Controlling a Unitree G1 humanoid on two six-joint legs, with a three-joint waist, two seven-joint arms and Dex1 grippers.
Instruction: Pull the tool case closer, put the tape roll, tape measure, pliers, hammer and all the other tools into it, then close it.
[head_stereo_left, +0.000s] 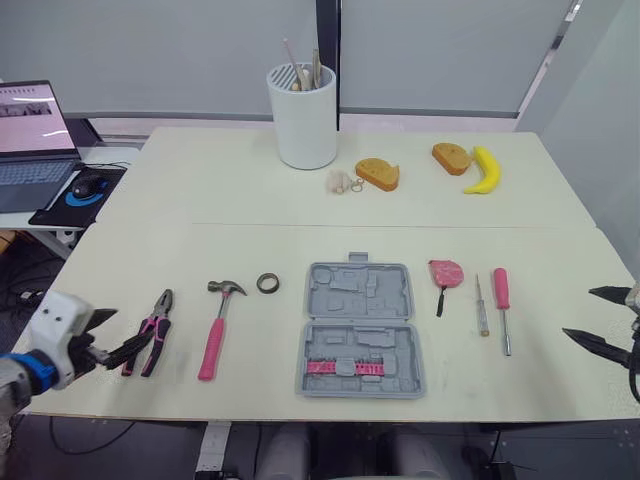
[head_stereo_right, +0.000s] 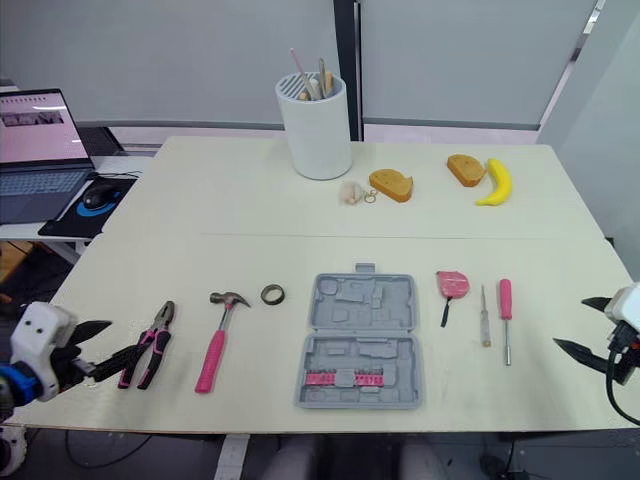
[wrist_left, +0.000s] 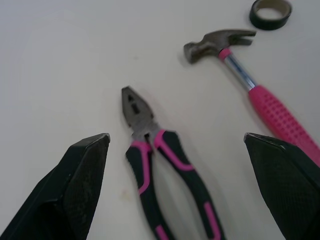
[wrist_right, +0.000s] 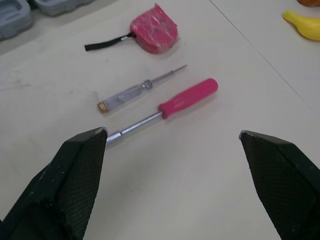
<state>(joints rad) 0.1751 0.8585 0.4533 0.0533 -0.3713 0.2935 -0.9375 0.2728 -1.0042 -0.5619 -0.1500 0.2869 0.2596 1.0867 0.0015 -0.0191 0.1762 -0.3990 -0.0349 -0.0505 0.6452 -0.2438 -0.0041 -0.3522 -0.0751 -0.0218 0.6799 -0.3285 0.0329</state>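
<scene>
Lying open at the lower centre of the frame, the tool case (head_stereo_left: 360, 330) has its long axis running from bottom to top, hinge crosswise. Pliers (head_stereo_left: 152, 330), hammer (head_stereo_left: 218, 325) and tape roll (head_stereo_left: 267, 283) lie to its left; tape measure (head_stereo_left: 446, 272) and two screwdrivers (head_stereo_left: 502, 305) lie to its right. The left gripper (head_stereo_left: 112, 335), fingers spread, sits at lower left just beside the pliers' handles. The right gripper (head_stereo_left: 580, 313), also spread, sits at lower right and appears slightly nearer the case. Both are well apart from it.
</scene>
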